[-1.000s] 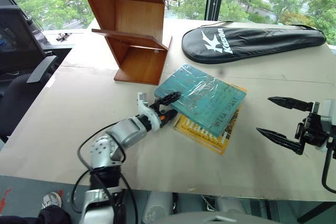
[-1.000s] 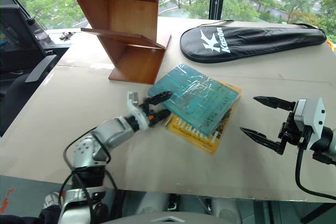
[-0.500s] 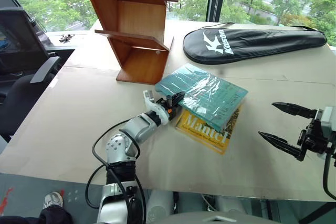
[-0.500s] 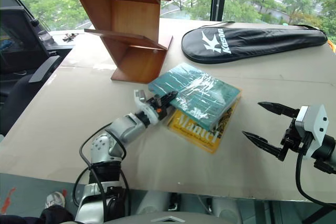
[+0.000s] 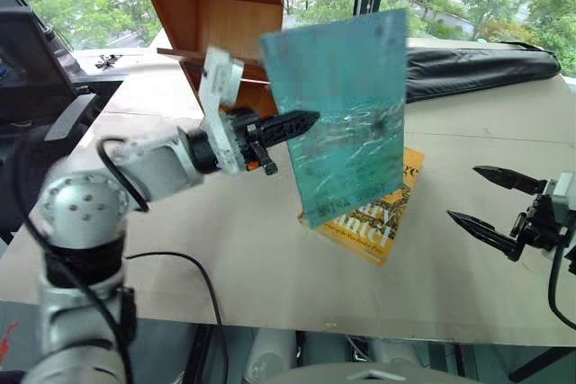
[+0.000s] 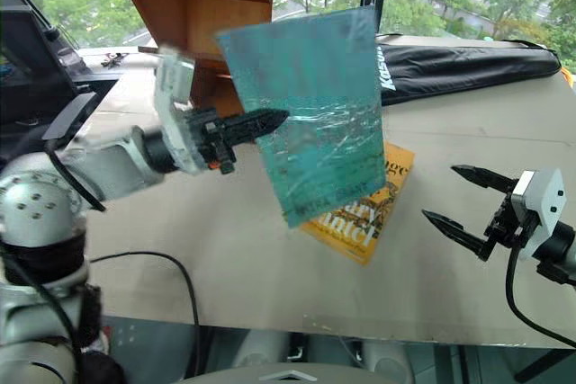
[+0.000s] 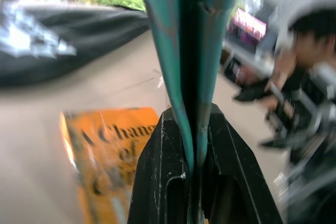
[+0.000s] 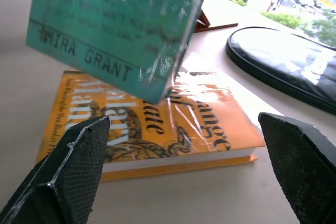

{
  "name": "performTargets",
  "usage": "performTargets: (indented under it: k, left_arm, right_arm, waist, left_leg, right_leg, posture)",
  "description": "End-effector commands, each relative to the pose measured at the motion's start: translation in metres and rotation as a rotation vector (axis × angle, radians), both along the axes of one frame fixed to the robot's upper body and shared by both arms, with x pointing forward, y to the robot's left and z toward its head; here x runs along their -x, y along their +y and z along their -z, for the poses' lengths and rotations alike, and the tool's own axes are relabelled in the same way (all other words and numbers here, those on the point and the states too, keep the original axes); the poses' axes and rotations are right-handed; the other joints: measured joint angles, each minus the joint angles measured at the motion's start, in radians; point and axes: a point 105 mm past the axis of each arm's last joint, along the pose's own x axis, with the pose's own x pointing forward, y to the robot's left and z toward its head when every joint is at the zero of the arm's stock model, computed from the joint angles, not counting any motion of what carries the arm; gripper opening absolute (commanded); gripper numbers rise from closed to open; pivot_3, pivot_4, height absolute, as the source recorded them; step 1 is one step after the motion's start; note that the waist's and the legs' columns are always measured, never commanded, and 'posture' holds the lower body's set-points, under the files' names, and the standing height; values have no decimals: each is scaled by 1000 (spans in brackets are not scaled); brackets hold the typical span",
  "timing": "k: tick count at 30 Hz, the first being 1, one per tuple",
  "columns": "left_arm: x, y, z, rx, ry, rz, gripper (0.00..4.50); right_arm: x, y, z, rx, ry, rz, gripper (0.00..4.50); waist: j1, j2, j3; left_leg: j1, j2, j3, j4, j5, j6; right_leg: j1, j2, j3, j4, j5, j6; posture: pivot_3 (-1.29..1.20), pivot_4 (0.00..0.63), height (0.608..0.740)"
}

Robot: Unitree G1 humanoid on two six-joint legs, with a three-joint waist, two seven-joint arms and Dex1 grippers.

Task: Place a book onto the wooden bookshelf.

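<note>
A: Teal and glossy, the book [image 5: 346, 114] is off the worktop [image 5: 225, 222] now, is it?

B: Yes. Your left gripper [image 5: 290, 121] has its jaws clamped on the book's left edge, and the book stands almost upright in the air, in front of the wooden bookshelf [image 5: 216, 6] and above the yellow-orange book [image 5: 382, 218].

A: How is the left arm set?

B: Forearm raised and roughly level, pointing across toward the robot's right, the 2 fingers [image 7: 157, 182] pressed on either cover.

A: And the right?

B: Your right gripper [image 5: 490, 204] hovers low over the worktop at the right, pointing left toward the books, jaws spread wide, holding nothing. A black racket bag [image 5: 477, 65] lies behind.
</note>
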Motion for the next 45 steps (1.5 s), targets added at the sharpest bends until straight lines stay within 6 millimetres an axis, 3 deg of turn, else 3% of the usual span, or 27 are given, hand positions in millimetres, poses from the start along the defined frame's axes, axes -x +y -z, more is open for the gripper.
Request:
performTargets:
  k: [1,5,7,10,14,18,21,24,27,35,45]
  left_arm:
    - [12,-2,-44,-132,-348,66,48]
    - [0,0,-80,-494,-813,-38,48]
    - [-11,5,-97,-621,-948,-127,48]
    - [-22,17,-110,-701,-957,-195,48]
    - [-28,30,-107,-787,-882,-220,48]
    - [-37,60,-111,-912,-827,-329,48]
    - [-46,72,-117,-1003,-839,-428,48]
    - [-55,87,-124,-1213,-916,-562,48]
    - [-60,101,-117,-1340,-796,-596,48]
    - [-59,99,-90,-1469,-626,-509,48]
    - [-91,92,-57,-1493,-517,-587,48]
  right_arm:
    - [-4,0,-6,2,-40,-12,4500]
    - [-11,0,-6,-2,-48,-25,4500]
    - [-14,0,-7,-5,-55,-28,4500]
    - [-19,-2,-7,-5,-66,-29,4500]
    - [-23,-3,-7,-4,-77,-28,4500]
    - [-28,-3,-7,-8,-89,-31,4500]
    - [-31,-2,-7,-13,-100,-28,4500]
    - [-33,-1,-6,-19,-106,-27,4500]
    - [-34,1,-6,-23,-108,-31,4500]
    - [-28,4,-16,-53,-139,-47,4500]
    - [-12,19,-64,-174,-248,-193,4500]
  waist:
    - [0,-1,1]
    - [-5,1,3]
    - [-7,2,4]
    - [-10,2,4]
    - [-14,2,4]
    - [-17,2,4]
    - [-14,1,5]
    - [-11,0,5]
    - [-13,-2,6]
    - [-40,-1,6]
    - [-40,-1,6]
  left_leg:
    - [-1,0,0,0,0,0]
    - [-2,0,1,-1,0,-1]
    - [-1,-2,2,-3,0,0]
    - [-1,-2,2,-5,0,0]
    - [-10,-1,4,-4,0,0]
    - [-17,2,7,3,0,0]
    - [-17,1,9,3,0,-1]
    - [-17,1,9,3,0,0]
    - [-18,1,10,3,0,0]
    - [-17,3,14,3,0,0]
    - [-16,3,15,4,0,0]
  right_leg:
    - [-1,0,0,0,0,0]
    - [-3,1,1,-1,0,0]
    - [-3,1,2,-2,0,1]
    - [-3,1,3,-2,-1,2]
    - [-16,1,6,2,-1,2]
    - [-22,3,9,4,-1,3]
    - [-22,3,10,4,-2,4]
    - [-23,3,10,4,-2,4]
    - [-23,3,11,4,-2,4]
    - [-26,5,16,7,-2,4]
    - [-27,5,19,9,-1,4]
  posture:
    - [0,150,740]
    - [0,150,740]
    - [0,150,740]
    - [0,150,740]
    - [0,150,740]
    - [0,150,740]
    - [0,150,740]
    - [0,150,740]
    - [0,150,740]
    - [0,150,740]
    - [0,150,740]
